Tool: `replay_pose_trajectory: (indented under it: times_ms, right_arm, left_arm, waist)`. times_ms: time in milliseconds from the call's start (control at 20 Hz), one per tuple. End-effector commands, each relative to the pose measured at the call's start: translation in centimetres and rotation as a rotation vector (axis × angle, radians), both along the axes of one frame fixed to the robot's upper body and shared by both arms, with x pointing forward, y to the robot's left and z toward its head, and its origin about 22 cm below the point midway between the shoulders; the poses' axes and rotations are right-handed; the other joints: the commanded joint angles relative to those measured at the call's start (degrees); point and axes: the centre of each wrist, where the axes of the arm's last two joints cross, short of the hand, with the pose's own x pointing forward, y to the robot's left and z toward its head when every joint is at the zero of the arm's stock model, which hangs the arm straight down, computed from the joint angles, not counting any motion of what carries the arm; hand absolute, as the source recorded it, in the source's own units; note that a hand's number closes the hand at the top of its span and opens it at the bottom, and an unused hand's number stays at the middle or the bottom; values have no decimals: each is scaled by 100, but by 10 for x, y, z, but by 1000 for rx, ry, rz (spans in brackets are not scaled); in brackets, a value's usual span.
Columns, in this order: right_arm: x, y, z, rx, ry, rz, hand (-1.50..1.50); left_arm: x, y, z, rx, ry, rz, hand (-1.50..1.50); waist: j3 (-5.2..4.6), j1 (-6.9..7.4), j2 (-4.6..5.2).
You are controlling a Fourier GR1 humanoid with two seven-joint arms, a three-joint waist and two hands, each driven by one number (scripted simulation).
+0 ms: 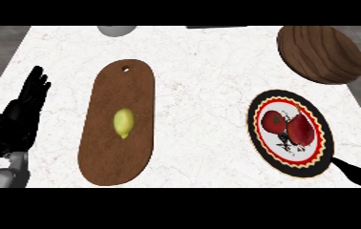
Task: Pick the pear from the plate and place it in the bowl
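A round plate (316, 166) with a black, red and yellow rim lies at the right of the counter. On it sit two red rounded shapes (300, 130); I cannot tell whether they are fruit or part of the plate's picture. A small yellow-green fruit (124, 122) lies in the middle of a long brown cutting board (106, 166), left of centre. The brown wooden bowl (319, 53) stands at the far right, beyond the plate. My left hand (25, 106) rests open at the left edge, fingers up, apart from the board. A black handle shows at the lower right, joined to the plate's rim.
A grey rounded object (116, 30) sits at the counter's far edge, cut off by the view. A dark flat strip (215, 26) lies along the far edge near the middle. White marbled counter (201, 109) stretches between the board and the plate.
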Motion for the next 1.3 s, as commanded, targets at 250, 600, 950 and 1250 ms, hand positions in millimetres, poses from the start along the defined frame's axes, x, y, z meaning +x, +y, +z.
replay_pose_trajectory:
  times_ms: [250,600,950,1250]
  right_arm:
    - [-3,9,100,-56,46,-61,-150]
    - [31,-4,132,-71,279,-43,-150]
    - [62,-21,138,-56,566,-4,-150]
    - [86,3,110,0,709,115,-150]
  left_arm:
    - [15,-13,-3,-8,-20,-54,0]
    - [16,-22,-1,-3,-29,-86,0]
    - [20,-16,-3,-8,-26,-111,0]
    - [17,-17,11,-4,-16,-82,0]
  waist:
    - [9,220,63]
    - [17,403,96]
    - [23,554,126]
    - [25,483,86]
